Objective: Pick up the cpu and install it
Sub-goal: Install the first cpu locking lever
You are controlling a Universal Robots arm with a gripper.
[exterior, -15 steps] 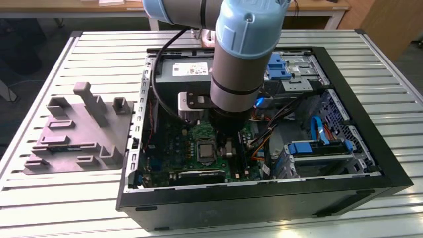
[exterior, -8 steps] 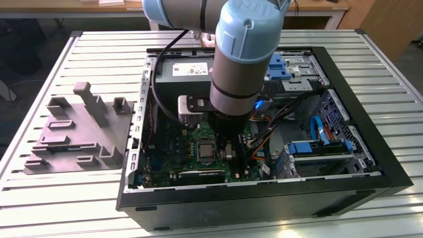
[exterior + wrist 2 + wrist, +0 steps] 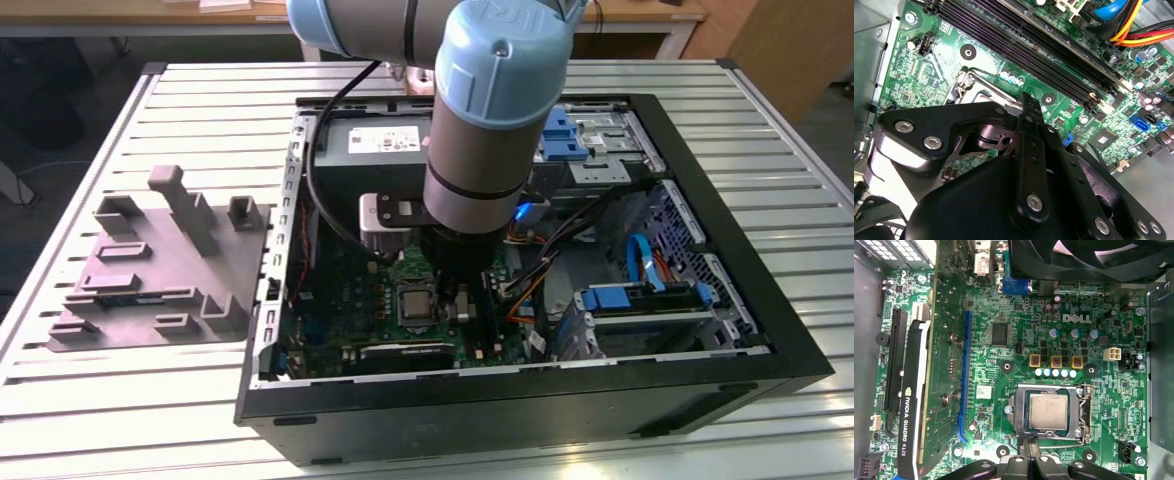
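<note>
The cpu (image 3: 1048, 411), a silvery-grey square chip, lies flat inside the metal-framed socket (image 3: 1083, 412) on the green motherboard (image 3: 1004, 300). In the exterior view the socket (image 3: 411, 303) shows just beside the arm's black wrist. My gripper (image 3: 1028, 441) sits low over the board at the socket's edge, its tips next to the thin metal lever (image 3: 1064, 438). The two fingers (image 3: 1031, 130) are pressed together with nothing between them. In the second wrist view the gripper (image 3: 1027, 98) points at the socket's corner (image 3: 971, 82).
A graphics card (image 3: 914, 400) stands in a slot beside the socket. A black fan (image 3: 1089, 260) is on the other side, with memory slots (image 3: 1029, 45) and coloured cables (image 3: 1134, 25) nearby. The open case (image 3: 747, 290) rests on a slatted table, with a grey fixture (image 3: 160, 260) at the exterior view's left.
</note>
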